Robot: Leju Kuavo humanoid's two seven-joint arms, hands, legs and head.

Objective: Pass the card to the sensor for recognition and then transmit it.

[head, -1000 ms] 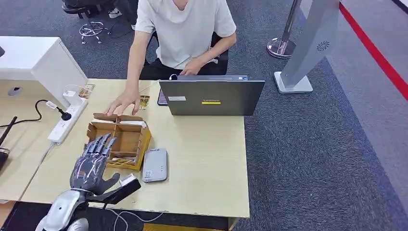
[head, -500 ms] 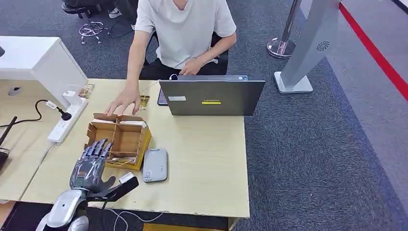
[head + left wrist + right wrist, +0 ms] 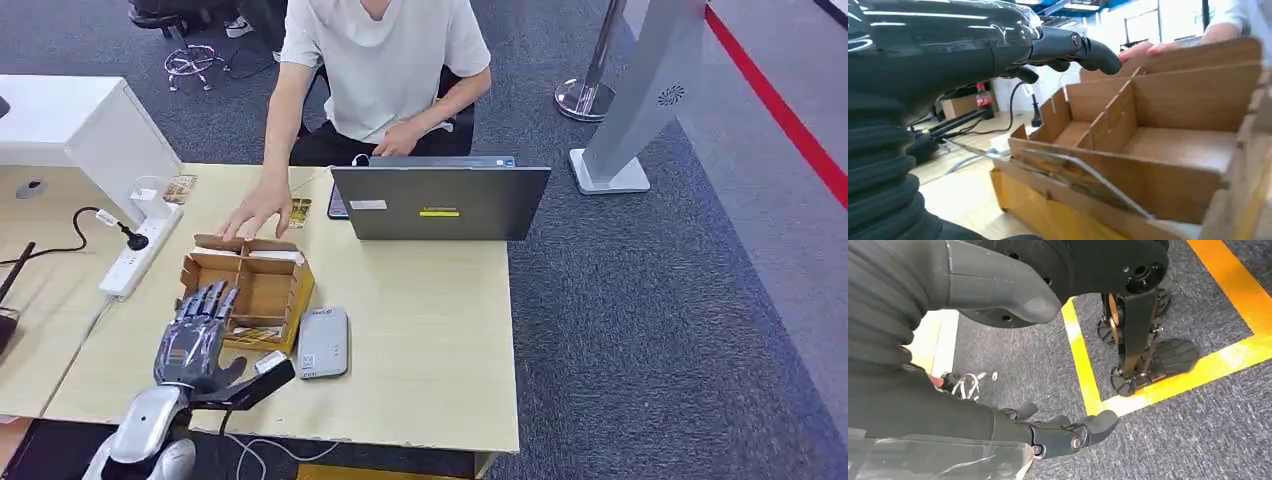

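An open cardboard divider box [image 3: 250, 285] stands on the wooden table, with cards [image 3: 255, 333] lying in its near compartment. In the left wrist view those cards [image 3: 1073, 175] lean against the box's near wall [image 3: 1148, 185]. My left hand [image 3: 195, 338] hovers over the box's near edge with its fingers spread and nothing in it; its fingers [image 3: 1088, 47] reach above the compartments. The grey card sensor [image 3: 322, 343] lies flat just right of the box. My right hand [image 3: 1063, 435] hangs beside my body above the carpet, fingers loosely extended, holding nothing.
A person sits across the table, one hand [image 3: 255, 212] resting at the box's far edge. An open laptop [image 3: 440, 202] stands at the far side. A power strip [image 3: 135, 255] with a plugged cable and a white cabinet [image 3: 70, 125] are to the left.
My left hand drew back a little from the box, then edged forward and right again over its near edge. The person's hand and the box stay put.
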